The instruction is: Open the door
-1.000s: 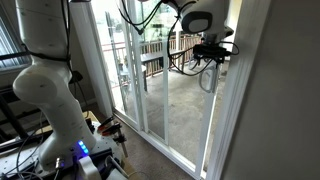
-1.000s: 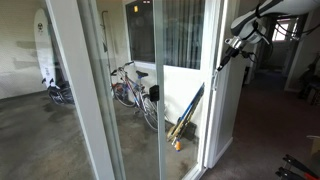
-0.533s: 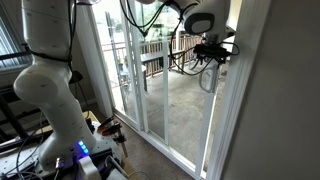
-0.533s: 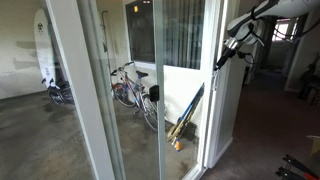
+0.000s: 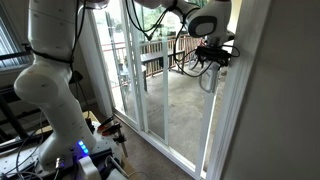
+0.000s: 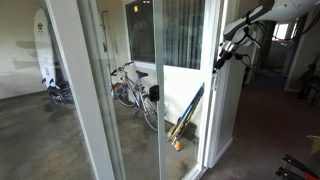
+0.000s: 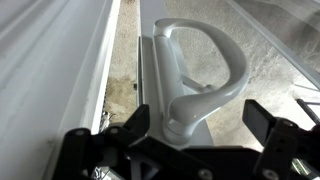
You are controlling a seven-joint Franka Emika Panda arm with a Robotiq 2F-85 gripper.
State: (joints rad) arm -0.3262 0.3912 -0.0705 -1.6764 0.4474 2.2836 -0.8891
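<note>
In the wrist view a white frame runs down the left, and the door's D-shaped loop handle sits just right of it. The gripper is spread wide, with one finger on either side of the handle's near end. In both exterior views it is high up at the right edge of the sliding glass door.

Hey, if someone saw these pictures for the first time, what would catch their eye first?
Probably the grey loop handle on the door, filling the wrist view, with the open gripper straddling its near end. Then the big white robot arm indoors and a bicycle beyond the glass.
</note>
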